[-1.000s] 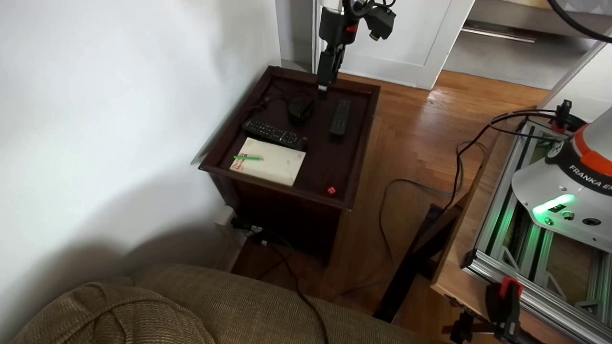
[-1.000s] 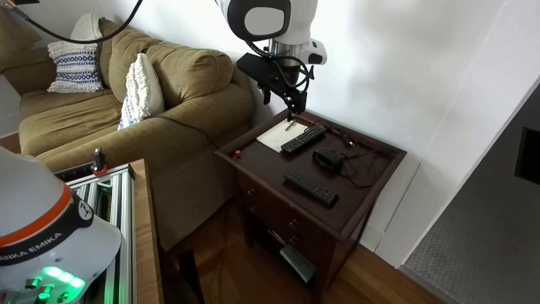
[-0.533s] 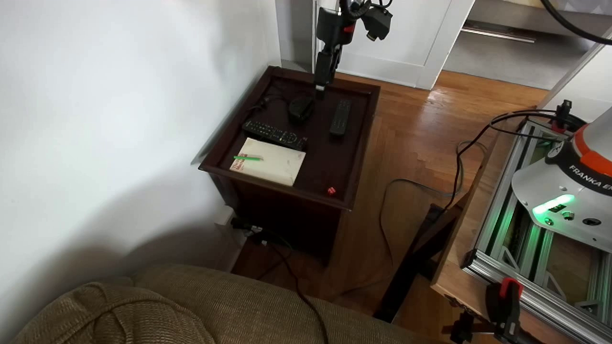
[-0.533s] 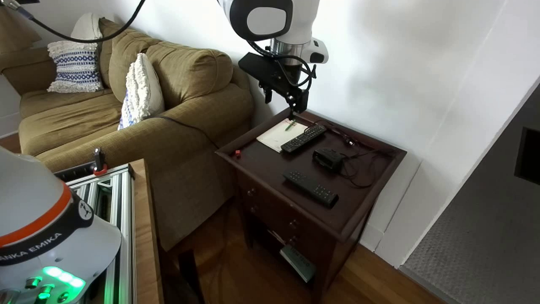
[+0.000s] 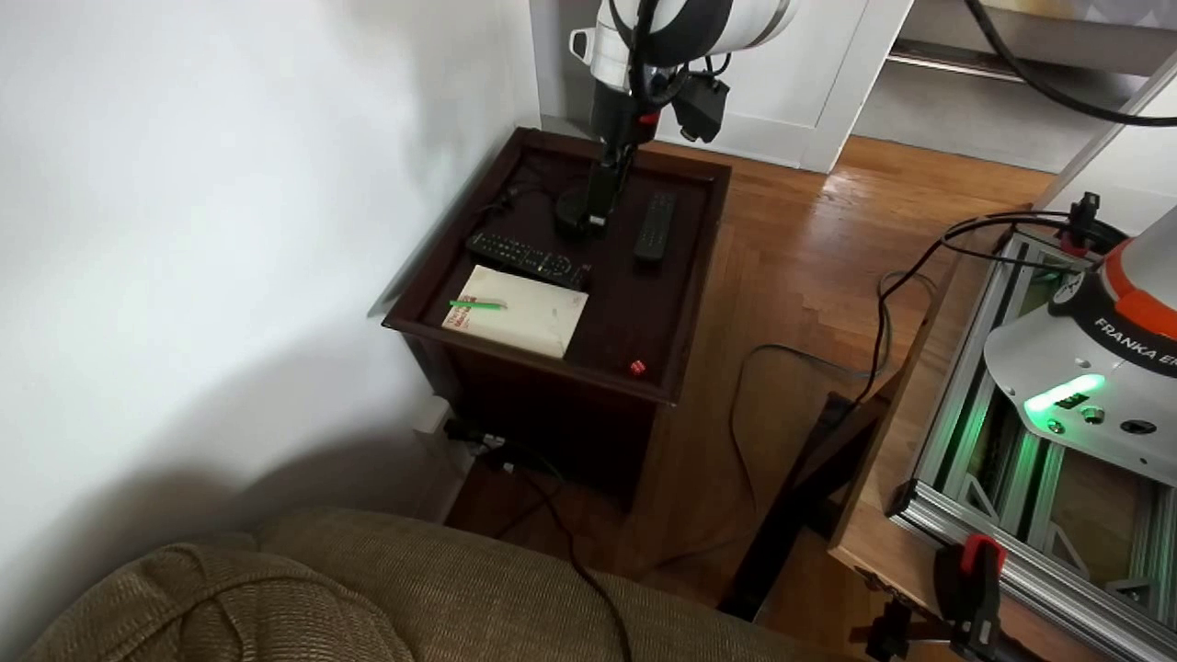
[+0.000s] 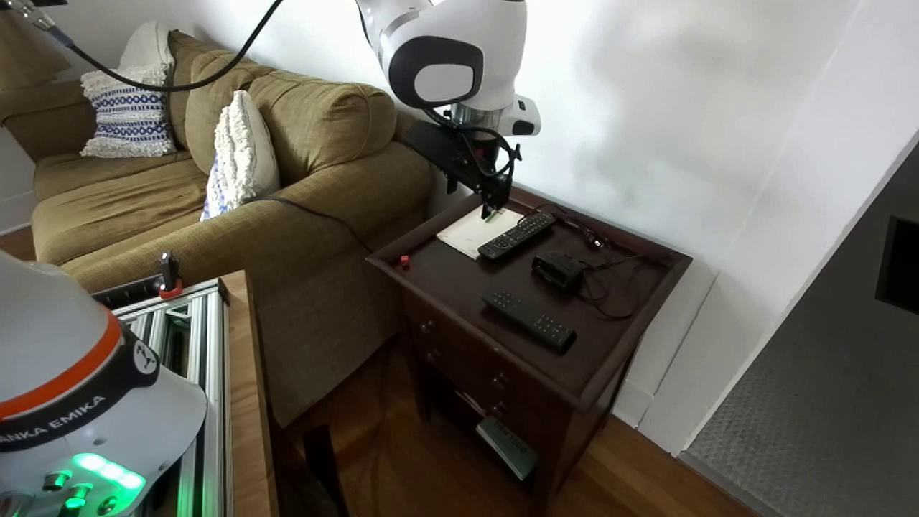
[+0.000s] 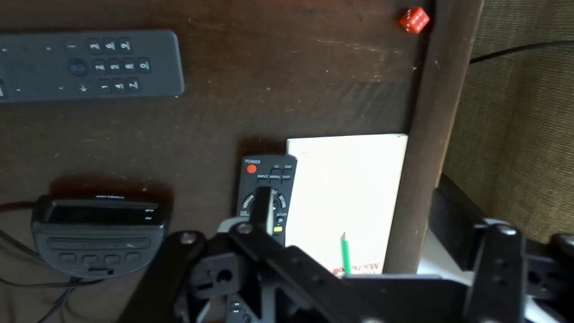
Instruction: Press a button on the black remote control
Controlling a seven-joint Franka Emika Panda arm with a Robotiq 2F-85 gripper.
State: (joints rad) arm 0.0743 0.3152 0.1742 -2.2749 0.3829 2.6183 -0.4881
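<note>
Two black remotes lie on a dark wooden nightstand. The remote with the red power button [image 7: 269,168] lies against a cream book; both exterior views show it, here [image 5: 529,259] and here [image 6: 517,235]. The plainer remote [image 7: 134,67] lies apart from it, also in an exterior view [image 6: 528,319]. My gripper [image 7: 358,211] is wide open and empty, held above the nightstand. In the wrist view one finger [image 7: 262,208] overlaps the button ring of the red-button remote and hides part of it. The other finger [image 7: 457,220] is past the nightstand's edge. No contact is visible.
The cream book [image 7: 345,188] bears a green pencil [image 7: 345,255]. A black clock [image 7: 101,233] with cables lies beside the remotes. A red die [image 7: 415,20] is near the raised rim [image 7: 441,112]. The wall [image 6: 682,108] and sofa [image 6: 323,194] flank the nightstand.
My gripper has come down closer to the nightstand and shifted somewhat toward the book side. The remotes, book, pencil, clock and die have not moved.
</note>
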